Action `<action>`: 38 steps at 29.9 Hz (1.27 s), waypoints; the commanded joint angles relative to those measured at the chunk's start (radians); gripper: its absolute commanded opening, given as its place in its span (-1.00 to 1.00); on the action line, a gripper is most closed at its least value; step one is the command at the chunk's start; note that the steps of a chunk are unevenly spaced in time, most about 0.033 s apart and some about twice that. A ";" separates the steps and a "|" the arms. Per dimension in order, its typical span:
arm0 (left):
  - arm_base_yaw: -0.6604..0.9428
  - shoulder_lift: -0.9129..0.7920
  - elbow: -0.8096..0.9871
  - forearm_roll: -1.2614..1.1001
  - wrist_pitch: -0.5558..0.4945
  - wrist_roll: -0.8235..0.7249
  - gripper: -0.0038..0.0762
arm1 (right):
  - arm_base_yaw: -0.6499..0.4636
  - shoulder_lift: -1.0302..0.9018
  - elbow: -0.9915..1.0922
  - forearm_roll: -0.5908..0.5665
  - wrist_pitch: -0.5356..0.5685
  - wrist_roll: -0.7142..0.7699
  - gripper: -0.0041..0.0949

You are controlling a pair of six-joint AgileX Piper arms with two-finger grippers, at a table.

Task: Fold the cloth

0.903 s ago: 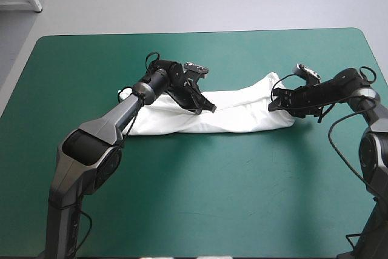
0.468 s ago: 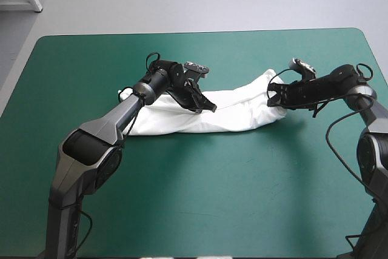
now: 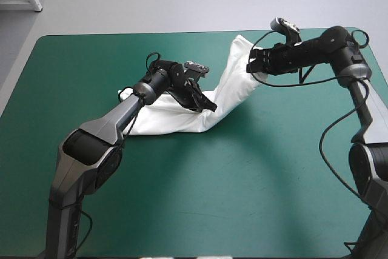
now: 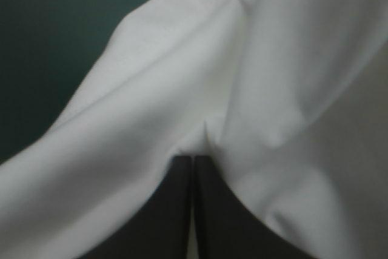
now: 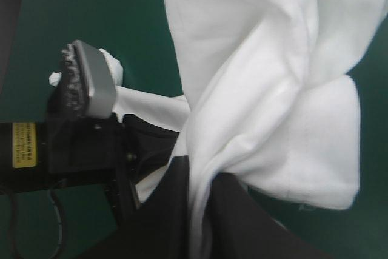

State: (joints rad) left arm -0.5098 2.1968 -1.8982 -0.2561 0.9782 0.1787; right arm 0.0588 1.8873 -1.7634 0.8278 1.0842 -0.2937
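The teal-green tabletop [image 3: 182, 204] carries the white T-shirt [image 3: 176, 119], a long twisted band lying near its middle. The left gripper [image 3: 210, 108] sits at the band's middle, its black fingers [image 4: 176, 210] closed on a pinch of cloth. Farther back, the right gripper [image 3: 254, 68] clamps the other end, raised off the tabletop near the far edge.

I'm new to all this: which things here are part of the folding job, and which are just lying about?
Part of the job: the white T-shirt; the left gripper, shut on its middle; the right gripper, shut on a raised end.
Just there: the teal-green table; no loose items show.
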 commanded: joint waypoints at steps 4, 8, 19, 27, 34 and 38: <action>-0.005 -0.043 -0.018 -0.004 -0.024 0.001 -0.86 | 0.093 -0.055 -0.170 -0.075 -0.010 0.087 -0.94; -0.003 -0.059 -0.018 0.015 -0.020 0.001 -0.86 | 0.106 -0.045 -0.184 -0.100 -0.019 0.107 -0.94; 0.000 -0.325 -0.033 0.285 0.097 -0.016 -0.86 | 0.117 -0.040 -0.194 -0.079 -0.029 0.088 -0.94; 0.017 -0.531 0.019 0.492 0.307 0.007 -0.86 | 0.209 -0.040 -0.201 -0.074 -0.085 0.076 -0.94; 0.017 -0.767 0.243 0.515 0.307 -0.082 -0.86 | 0.341 0.044 -0.284 -0.075 -0.103 0.073 -0.94; 0.017 -0.922 0.418 0.506 0.307 -0.138 -0.86 | 0.430 0.154 -0.406 -0.075 -0.104 0.073 -0.94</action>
State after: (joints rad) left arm -0.4927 1.3969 -1.5588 0.2430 1.2444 0.0890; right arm 0.4333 2.0259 -2.0616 0.6999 1.0120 -0.2075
